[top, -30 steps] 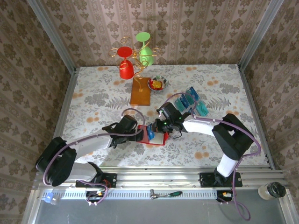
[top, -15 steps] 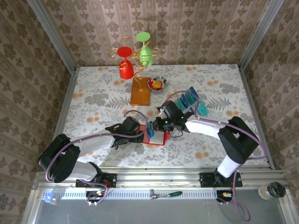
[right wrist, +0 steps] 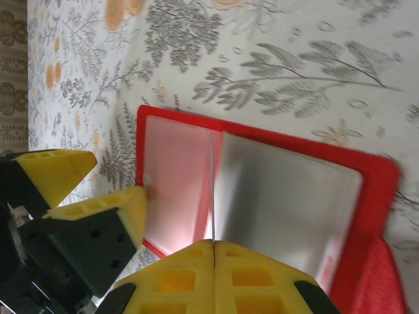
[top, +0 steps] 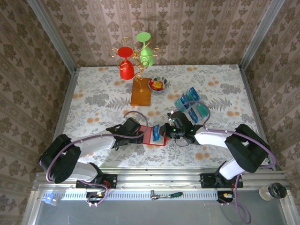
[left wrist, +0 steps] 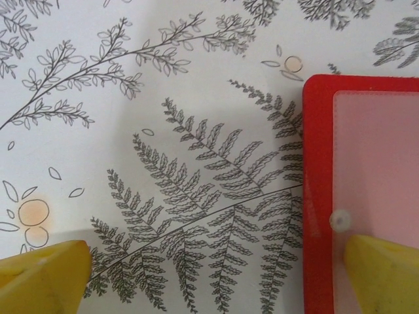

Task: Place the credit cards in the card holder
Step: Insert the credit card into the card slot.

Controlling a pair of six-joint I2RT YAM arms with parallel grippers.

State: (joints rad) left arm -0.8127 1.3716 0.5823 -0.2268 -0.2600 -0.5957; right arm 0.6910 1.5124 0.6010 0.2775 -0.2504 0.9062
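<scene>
The card holder [top: 161,139] is a red wallet lying open on the table near the front middle, its clear pockets [right wrist: 281,196] facing up. My right gripper [top: 165,131] [right wrist: 214,243] is shut on a blue credit card [top: 155,132], seen edge-on as a thin line [right wrist: 213,190] over the wallet's middle fold. My left gripper [top: 141,134] [left wrist: 216,278] stands open at the wallet's left edge [left wrist: 318,196], with one fingertip [left wrist: 383,275] resting on the clear pocket and the other on the tablecloth. More credit cards [top: 190,98] stand or lie behind my right arm.
An orange stand base [top: 140,91] with a wire rack holds a red cup [top: 126,69] and a green cup [top: 146,54] at the back. Beside it sits a small bowl of sweets [top: 158,84]. The floral tablecloth [top: 93,103] is bare on the left.
My right arm has moved slightly right, keeping the held card over the wallet. The left gripper has stayed put, open.
</scene>
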